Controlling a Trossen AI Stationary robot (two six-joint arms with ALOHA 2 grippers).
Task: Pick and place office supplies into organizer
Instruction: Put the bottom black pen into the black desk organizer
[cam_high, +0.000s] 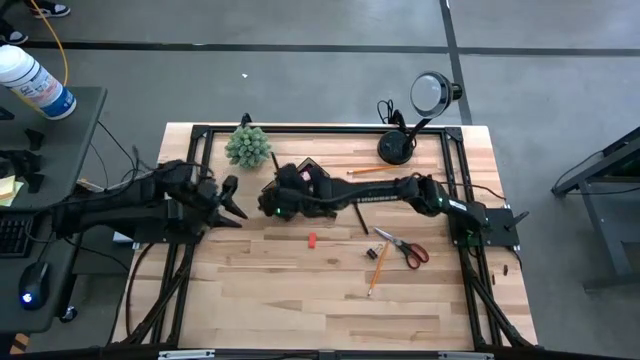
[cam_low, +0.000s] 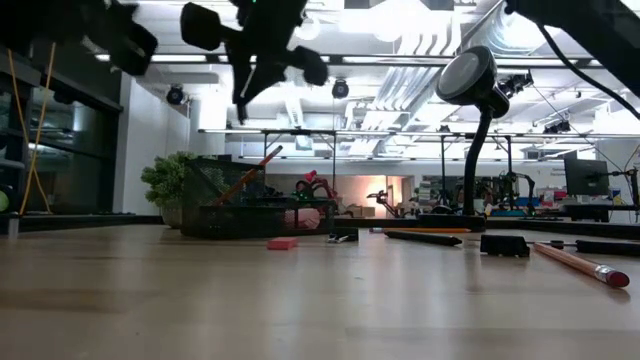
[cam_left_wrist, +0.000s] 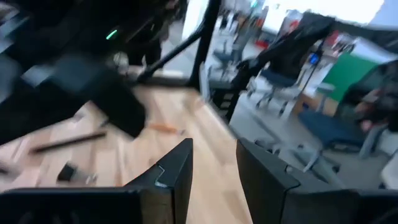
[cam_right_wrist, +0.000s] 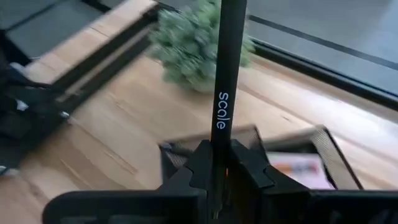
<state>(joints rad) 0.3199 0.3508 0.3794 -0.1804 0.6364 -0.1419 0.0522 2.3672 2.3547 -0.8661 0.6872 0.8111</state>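
Right now I see my right gripper (cam_right_wrist: 219, 163) pinching a black pen (cam_right_wrist: 225, 81), its fingers pressed together on the barrel so the pen stands up out of the grip, white lettering on its side. From above, that gripper (cam_high: 275, 200) hangs over the organizer (cam_high: 305, 172), which sits on the table (cam_high: 300, 300) just beside the green spiky plant (cam_high: 247, 146). Through the right wrist camera the organizer (cam_right_wrist: 329, 149) lies directly beyond the fingertips, with the pink sticky-note pad (cam_right_wrist: 295, 169) already inside it. At table height I can make out an orange-yellow pencil (cam_low: 250, 177) leaning in the organizer as well.

My left gripper (cam_high: 228, 198) is moving near the table's left edge, well apart from the organizer, its fingers (cam_left_wrist: 177, 174) spread with nothing between them.

Loose on the wood I count the small red-orange block (cam_high: 312, 240) close in front of the organizer, the red-handled scissors (cam_high: 405, 250) farther right, and another pencil (cam_high: 376, 270) just beside the scissors. A black lamp (cam_high: 397, 148) stands at the far right corner
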